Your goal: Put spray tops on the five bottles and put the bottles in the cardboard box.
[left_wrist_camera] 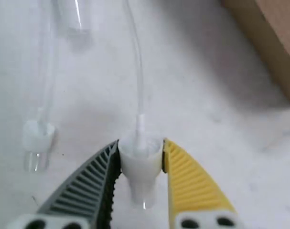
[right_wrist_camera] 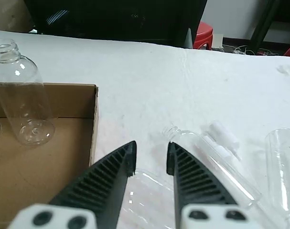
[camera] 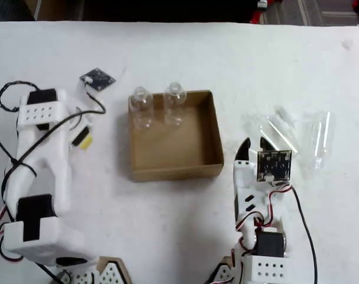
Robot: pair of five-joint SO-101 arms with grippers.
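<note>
**Left gripper** (left_wrist_camera: 141, 144): the grey finger (left_wrist_camera: 94, 183) and the yellow finger (left_wrist_camera: 187, 183) are clamped on the white collar of a spray top (left_wrist_camera: 141, 167). Its thin, clear dip tube (left_wrist_camera: 135, 71) runs straight away from the fingertips over the white table (left_wrist_camera: 221, 143). A second spray top (left_wrist_camera: 37, 138) lies on the table off the grey finger's side, apart from it. A corner of the cardboard box (left_wrist_camera: 273, 38) lies beyond the yellow finger's side.

**Right gripper** (right_wrist_camera: 151, 150): the black fingers stand parted by a narrow gap and hold nothing. A loose bottle (right_wrist_camera: 207, 157), clear and without a top, lies on its side just past the fingertips with its neck towards them. A third spray top (right_wrist_camera: 224, 136), white, lies just beside this bottle on its far side.

**High view**: a boxed bottle (camera: 142, 108) and a neighbouring bottle (camera: 174, 103), both clear and without tops, rest against the box wall farthest from the two grippers.
</note>
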